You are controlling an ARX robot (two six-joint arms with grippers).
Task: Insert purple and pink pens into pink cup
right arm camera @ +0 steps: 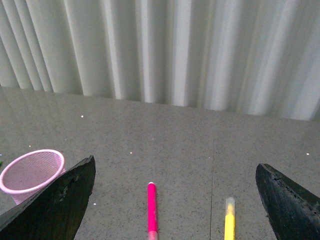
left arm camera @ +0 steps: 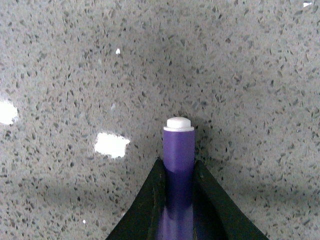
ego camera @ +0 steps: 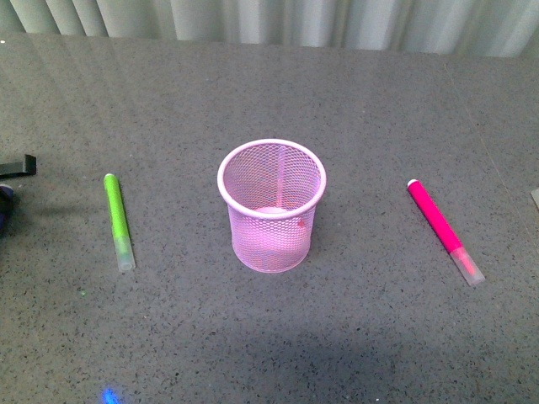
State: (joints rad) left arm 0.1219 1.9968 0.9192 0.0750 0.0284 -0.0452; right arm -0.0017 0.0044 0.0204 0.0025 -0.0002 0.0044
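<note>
The pink cup (ego camera: 271,206) stands upright and empty at the table's middle; it also shows in the right wrist view (right arm camera: 31,173). The pink pen (ego camera: 444,230) lies flat to the cup's right, clear cap toward the front, and shows between my right fingers (right arm camera: 151,207). My left gripper (left arm camera: 179,167) is shut on the purple pen (left arm camera: 178,147), white end tip pointing out over the table. In the front view only a dark bit of the left arm (ego camera: 17,167) shows at the left edge. My right gripper (right arm camera: 175,200) is open and empty above the table.
A lime-green marker (ego camera: 118,220) lies left of the cup. A yellow marker (right arm camera: 229,220) lies beside the pink pen in the right wrist view. Pleated curtains (ego camera: 278,21) run behind the grey speckled table (ego camera: 278,337).
</note>
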